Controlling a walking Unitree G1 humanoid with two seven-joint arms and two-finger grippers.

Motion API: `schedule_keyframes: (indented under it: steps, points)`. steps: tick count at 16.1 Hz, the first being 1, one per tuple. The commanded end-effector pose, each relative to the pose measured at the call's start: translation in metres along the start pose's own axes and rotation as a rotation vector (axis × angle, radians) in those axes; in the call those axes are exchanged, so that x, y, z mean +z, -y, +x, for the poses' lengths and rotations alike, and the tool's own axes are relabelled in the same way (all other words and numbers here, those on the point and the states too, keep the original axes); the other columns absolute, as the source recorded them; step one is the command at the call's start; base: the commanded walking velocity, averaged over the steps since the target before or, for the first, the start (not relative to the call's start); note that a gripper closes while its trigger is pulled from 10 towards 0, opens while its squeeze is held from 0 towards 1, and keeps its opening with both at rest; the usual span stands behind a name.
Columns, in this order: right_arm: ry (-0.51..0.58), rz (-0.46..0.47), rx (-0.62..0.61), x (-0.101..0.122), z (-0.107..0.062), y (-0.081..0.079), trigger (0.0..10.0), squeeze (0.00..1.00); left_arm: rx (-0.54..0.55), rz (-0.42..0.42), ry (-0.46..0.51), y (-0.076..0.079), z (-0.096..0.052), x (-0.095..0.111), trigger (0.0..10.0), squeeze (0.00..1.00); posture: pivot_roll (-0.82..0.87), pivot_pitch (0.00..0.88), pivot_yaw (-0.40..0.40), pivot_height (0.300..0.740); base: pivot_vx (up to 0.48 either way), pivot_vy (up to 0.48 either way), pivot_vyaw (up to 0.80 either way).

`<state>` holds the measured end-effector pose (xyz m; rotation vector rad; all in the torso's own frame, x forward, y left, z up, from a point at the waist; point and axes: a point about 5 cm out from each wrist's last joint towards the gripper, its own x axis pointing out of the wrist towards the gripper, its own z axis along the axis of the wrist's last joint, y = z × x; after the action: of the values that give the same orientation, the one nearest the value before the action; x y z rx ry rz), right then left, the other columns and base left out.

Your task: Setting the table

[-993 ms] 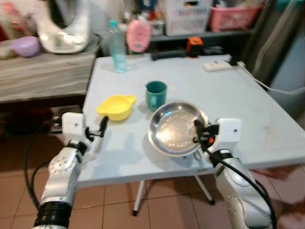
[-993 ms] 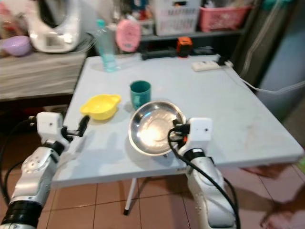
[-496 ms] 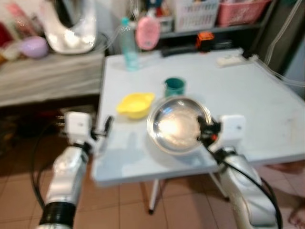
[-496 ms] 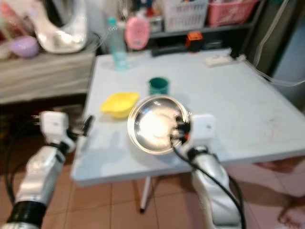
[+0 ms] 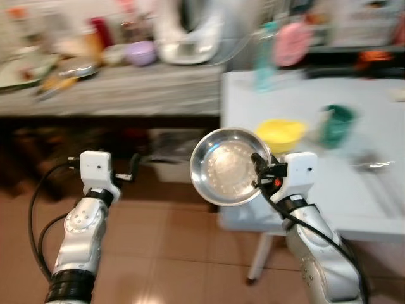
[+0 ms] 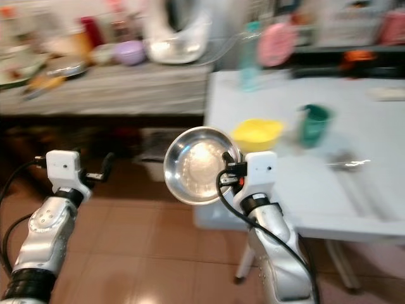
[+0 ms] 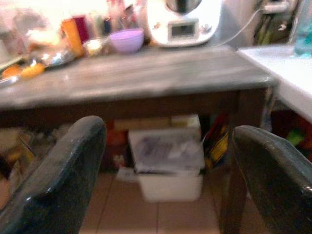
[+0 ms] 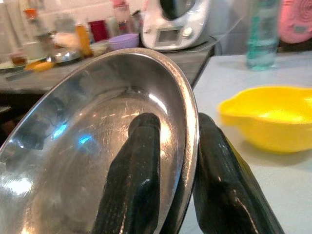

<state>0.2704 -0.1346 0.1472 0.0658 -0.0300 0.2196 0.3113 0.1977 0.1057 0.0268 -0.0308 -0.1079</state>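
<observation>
The right gripper (image 5: 258,170) clamped its fingers (image 8: 134,195) on a round shiny steel bowl's (image 5: 224,166) rim, left of the pale tabletop (image 5: 380,190); the left gripper's (image 5: 133,168) fingers (image 7: 63,180) stood wide apart.

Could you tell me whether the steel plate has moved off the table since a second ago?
Yes. The steel plate, pinched by the right hand, now hangs off the left edge of the table; earlier it sat right of the yellow bowl.

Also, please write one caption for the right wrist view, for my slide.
Right hand pinching the rim of a steel plate, yellow bowl on the table behind.
</observation>
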Motion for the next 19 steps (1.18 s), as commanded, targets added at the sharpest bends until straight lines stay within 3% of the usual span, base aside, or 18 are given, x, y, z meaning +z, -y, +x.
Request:
schedule_keyframes:
  steps: [1,5,9,14,17,19]
  points:
    - [0.033,0.009,0.010,0.007,0.002,-0.003,10.0,0.00,0.007,0.025,0.009,-0.004,0.003,0.005,10.0,0.00,-0.10,0.000,0.060,0.740,0.000,0.480,0.00]
    - [0.035,0.011,-0.001,0.008,0.003,0.000,10.0,0.00,-0.106,0.084,0.010,0.001,0.002,0.010,10.0,0.00,-0.10,0.000,0.058,0.740,0.000,0.480,0.00]
    - [0.029,0.018,-0.038,0.008,0.004,0.009,10.0,0.00,-0.202,0.093,0.014,0.003,-0.002,0.024,10.0,0.00,-0.10,0.000,0.054,0.740,0.000,0.480,0.00]
    - [-0.023,-0.012,-0.151,-0.004,0.006,0.030,10.0,0.00,-0.104,0.055,0.008,0.003,-0.004,0.022,10.0,0.00,-0.05,0.000,0.007,0.740,0.000,0.480,0.00]
    - [-0.068,0.015,-0.219,-0.017,0.009,0.047,10.0,0.00,-0.070,-0.024,-0.004,0.018,0.001,0.014,10.0,0.00,0.02,0.000,-0.048,0.740,0.000,0.160,0.00]
    - [-0.100,-0.004,-0.197,-0.027,0.015,0.048,10.0,0.00,-0.056,-0.056,0.020,0.028,0.003,0.015,10.0,0.00,0.05,0.000,-0.066,0.740,0.000,0.000,0.00]
